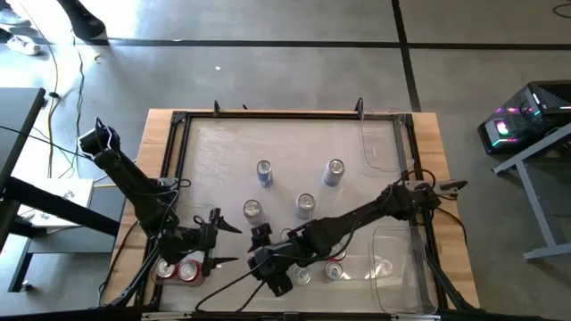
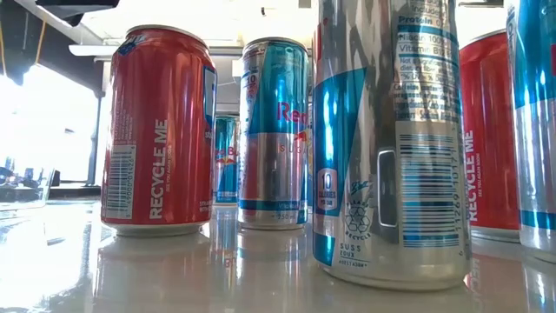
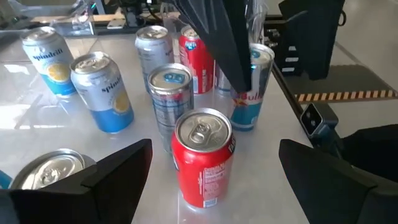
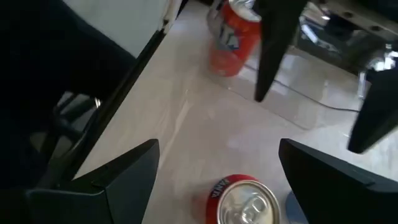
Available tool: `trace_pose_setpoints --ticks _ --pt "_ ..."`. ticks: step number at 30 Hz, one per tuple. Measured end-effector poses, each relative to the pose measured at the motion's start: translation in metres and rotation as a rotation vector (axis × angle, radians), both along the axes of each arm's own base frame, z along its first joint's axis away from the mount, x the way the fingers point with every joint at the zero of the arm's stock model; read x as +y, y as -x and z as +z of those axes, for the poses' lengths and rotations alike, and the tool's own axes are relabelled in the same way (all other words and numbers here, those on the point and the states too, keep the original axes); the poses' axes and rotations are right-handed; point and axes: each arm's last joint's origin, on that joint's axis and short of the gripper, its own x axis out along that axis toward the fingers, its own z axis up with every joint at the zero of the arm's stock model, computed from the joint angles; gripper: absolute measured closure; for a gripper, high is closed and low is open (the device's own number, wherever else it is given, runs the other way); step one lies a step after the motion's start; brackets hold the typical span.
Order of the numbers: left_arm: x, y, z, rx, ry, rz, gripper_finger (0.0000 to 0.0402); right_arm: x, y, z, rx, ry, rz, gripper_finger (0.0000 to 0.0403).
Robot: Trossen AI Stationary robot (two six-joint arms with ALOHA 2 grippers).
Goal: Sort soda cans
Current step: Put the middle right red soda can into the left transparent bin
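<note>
Two dark arms reach over a glossy white bench at its near edge. Left gripper, jaws spread wide and holding nothing, sits beside two red soda cans at the near-left corner. Right gripper, also open and empty, hangs low over cans clustered at the near middle. Four silver-blue cans stand upright mid-bench, well apart.

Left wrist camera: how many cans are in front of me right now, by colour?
Red cans: 2
Silver or silver-blue cans: 6
Can with only its top showing, body colour hidden: 1
Total: at least 9 in view
</note>
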Motion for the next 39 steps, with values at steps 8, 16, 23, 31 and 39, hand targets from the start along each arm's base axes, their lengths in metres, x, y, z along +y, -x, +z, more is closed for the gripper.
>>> trace_pose_setpoints --ticks 8,16,23,31,39 --pt "-0.006 0.006 -0.009 0.049 -0.022 -0.017 0.0057 -0.026 -0.011 -0.013 0.081 -0.035 -0.052 0.0075" --pt "-0.002 0.018 -0.021 0.142 -0.051 0.055 0.0057 -0.040 -0.028 -0.023 0.059 -0.093 -0.052 0.0075" --pt "-0.001 0.022 -0.022 0.123 -0.074 0.100 0.0057 -0.042 -0.023 -0.040 0.176 -0.031 -0.116 0.0075" --pt "0.002 0.023 -0.023 0.109 -0.114 0.142 0.0057 -0.047 -0.020 -0.050 0.284 -0.063 -0.162 0.0075" --pt "0.002 0.023 -0.023 0.108 -0.093 0.155 0.0057 -0.050 -0.024 -0.060 0.311 -0.095 -0.226 0.0083"
